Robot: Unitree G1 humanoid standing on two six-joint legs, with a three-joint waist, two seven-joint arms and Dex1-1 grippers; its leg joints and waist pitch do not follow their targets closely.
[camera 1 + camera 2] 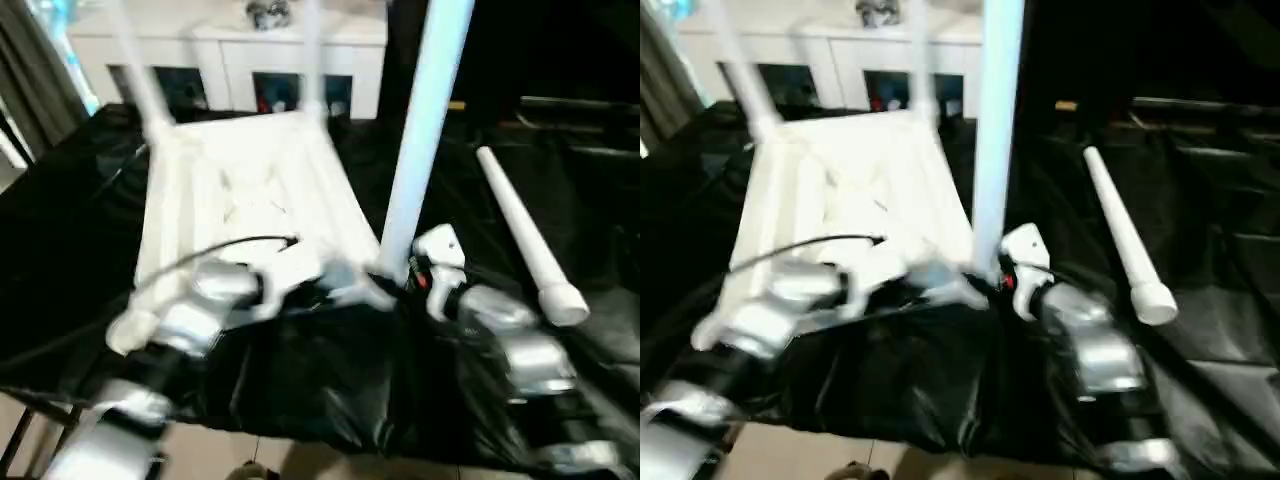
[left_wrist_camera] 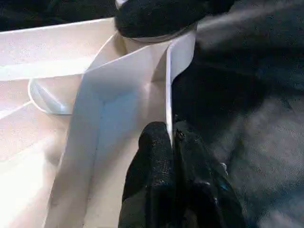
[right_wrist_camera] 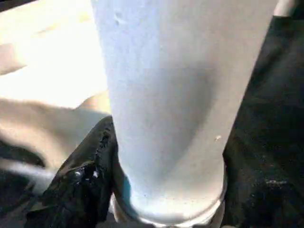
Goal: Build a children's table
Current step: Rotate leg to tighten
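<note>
The white tabletop (image 1: 250,200) lies upside down on the black-covered bench, its ribbed underside up. Two legs stand in its far corners (image 1: 140,70). A third leg (image 1: 425,120) stands upright at the near right corner, and my right gripper (image 1: 400,272) is shut on its base, with a black finger (image 3: 83,175) showing on each side of the tube (image 3: 166,104). My left gripper (image 2: 172,142) is shut on the tabletop's thin rim (image 2: 167,80) close to that corner. A fourth leg (image 1: 525,240) lies loose on the black cover to the right.
A white cabinet (image 1: 230,60) with glass doors stands behind the bench. The black cover (image 1: 330,380) hangs over the bench's near edge, with pale floor below. A black cable (image 1: 215,248) runs over my left forearm.
</note>
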